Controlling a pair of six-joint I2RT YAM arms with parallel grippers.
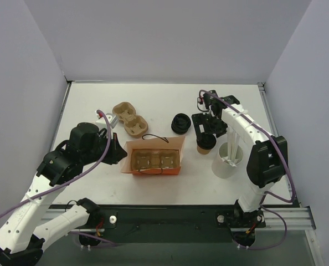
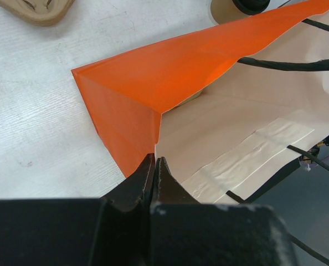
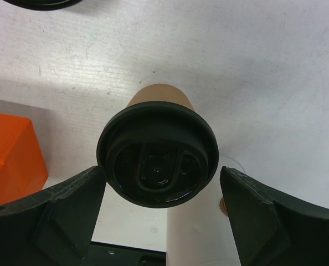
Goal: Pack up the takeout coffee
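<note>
Straddles upright takeout coffee (image 3: 157,155) with right gripper (image 3: 162,174), jaws spread, no contact; clamps orange bag (image 2: 153,83) edge with left gripper (image 2: 155,166).

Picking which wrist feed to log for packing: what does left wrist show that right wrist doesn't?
Only left wrist: left gripper shut on the rim of the orange bag, its pale inside with black handles, corner of a cardboard carrier.
Only right wrist: takeout coffee, lid on, inside the open right gripper, gaps both sides; edge of a black lid stack.
Both: the bag, white table. Tan sliver at left wrist's top edge may be the cup; too cropped to tell.
</note>
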